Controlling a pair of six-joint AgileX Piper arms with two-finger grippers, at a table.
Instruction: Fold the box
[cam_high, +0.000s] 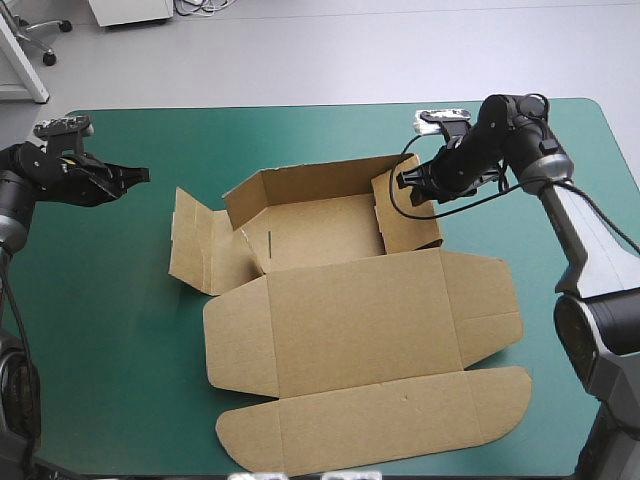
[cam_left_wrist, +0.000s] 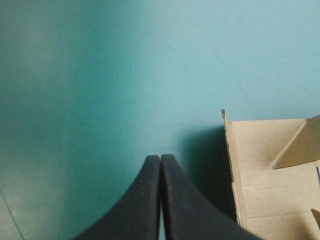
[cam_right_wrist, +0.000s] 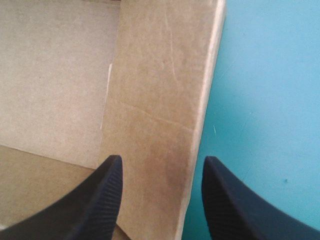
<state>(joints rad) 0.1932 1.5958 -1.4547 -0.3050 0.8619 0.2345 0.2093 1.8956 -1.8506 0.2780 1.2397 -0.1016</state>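
Only partly folded, the box (cam_high: 320, 230) has its right wall (cam_right_wrist: 160, 100) standing between the wide right jaws, while left flap (cam_high: 195, 245) and lid (cam_high: 365, 320) lie unraised, the left jaws closed.

The brown box of cut corrugated board (cam_high: 360, 330) has a dry, matt, paper-like surface. On its right wall (cam_right_wrist: 160, 90) there are fine scratches, one crease line and a darker, slightly stained patch. The floor beside this wall looks a little grainy. The cut edge on the left side of the box (cam_left_wrist: 231, 165) is rough and layered. The teal-green table cover (cam_high: 120, 330) is smooth and mostly matt, with a few small specks. The black fingers (cam_left_wrist: 185, 205) of the left gripper (cam_left_wrist: 160, 157) are smooth and matt, plastic or rubber. The fingers (cam_right_wrist: 95, 200) of the right gripper (cam_right_wrist: 162, 160) carry fine ribs on the inner faces.
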